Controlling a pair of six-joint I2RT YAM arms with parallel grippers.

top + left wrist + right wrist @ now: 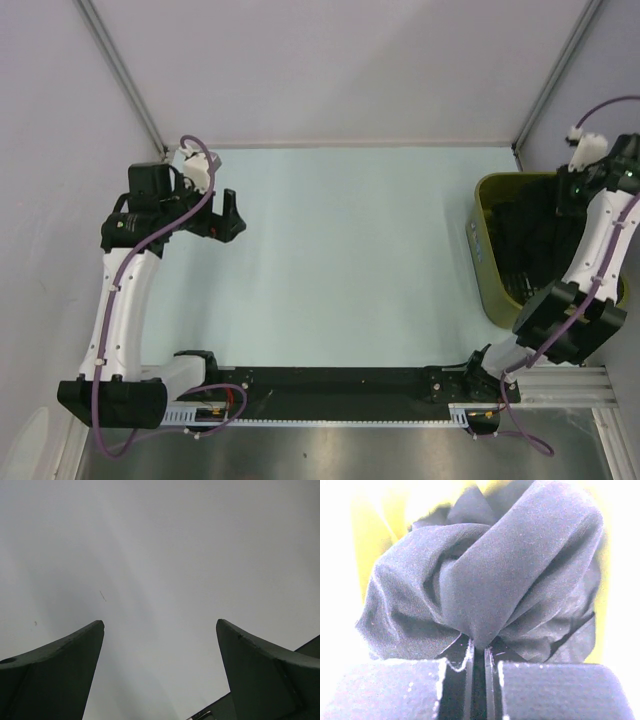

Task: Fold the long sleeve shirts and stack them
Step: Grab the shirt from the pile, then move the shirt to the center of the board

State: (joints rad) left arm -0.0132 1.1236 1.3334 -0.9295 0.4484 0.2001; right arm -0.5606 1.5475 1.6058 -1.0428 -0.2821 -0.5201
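Black long sleeve shirts (528, 245) lie bunched inside the olive-green basket (484, 250) at the right edge of the table. In the right wrist view my right gripper (479, 647) is shut on a pinched fold of a black shirt (490, 580), with yellow-green basket wall behind it. In the top view the right gripper is hidden behind its arm over the basket. My left gripper (230, 214) is open and empty, raised above the far left of the table; its fingers (65, 665) frame only bare grey surface.
The pale table (340, 260) is fenced by grey walls and metal posts at the back corners. A black rail (330, 382) runs along the near edge between the arm bases. The basket stands against the right wall.
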